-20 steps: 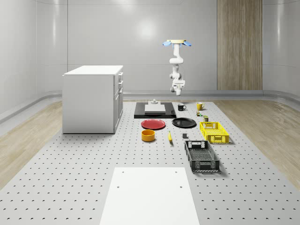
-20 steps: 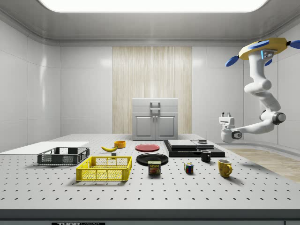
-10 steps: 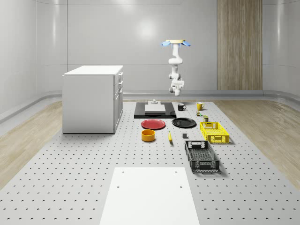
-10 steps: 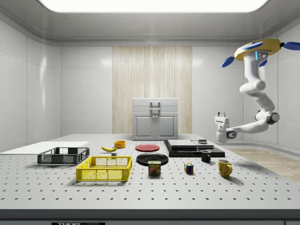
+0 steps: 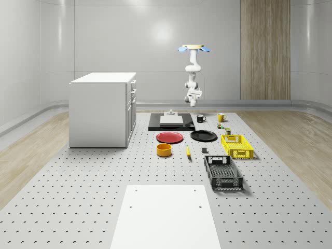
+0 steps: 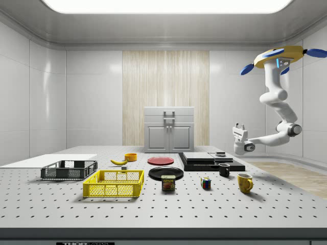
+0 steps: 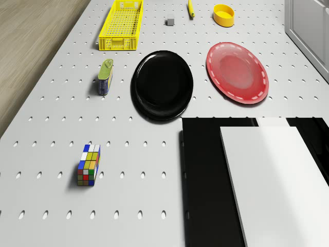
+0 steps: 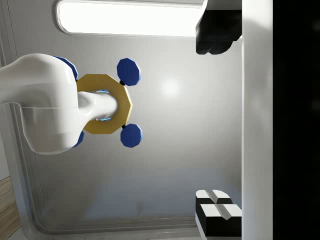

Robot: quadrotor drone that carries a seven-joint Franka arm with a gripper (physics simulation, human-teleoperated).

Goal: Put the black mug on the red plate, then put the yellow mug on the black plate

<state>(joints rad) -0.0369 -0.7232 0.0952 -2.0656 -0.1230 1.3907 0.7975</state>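
pincer raised, mugs untouched

the pincer [image 6: 238,127] points upward with fingers spread, holding nothing, above the black mug [image 6: 224,170] on the counter [image 6: 168,204]. the drone [image 6: 280,56] hovers high. yellow mug [image 6: 244,182] sits nearby; red plate [image 7: 237,72] and black plate [image 7: 162,85] lie bare.

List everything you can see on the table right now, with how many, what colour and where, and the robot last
black mug: 1, black, beside black slab
yellow mug: 1, yellow, table edge
red plate: 1, red, beside black plate
black plate: 1, black, mid-table
black slab: 1, under white block
yellow crate: 1, yellow
black crate: 1, black
banana: 1, yellow
bowl: 1, yellow
can: 1
puzzle cube: 1, multicoloured
cabinet: 1, white
drone: hovering beyond the mugs
gripper: open, pointing up
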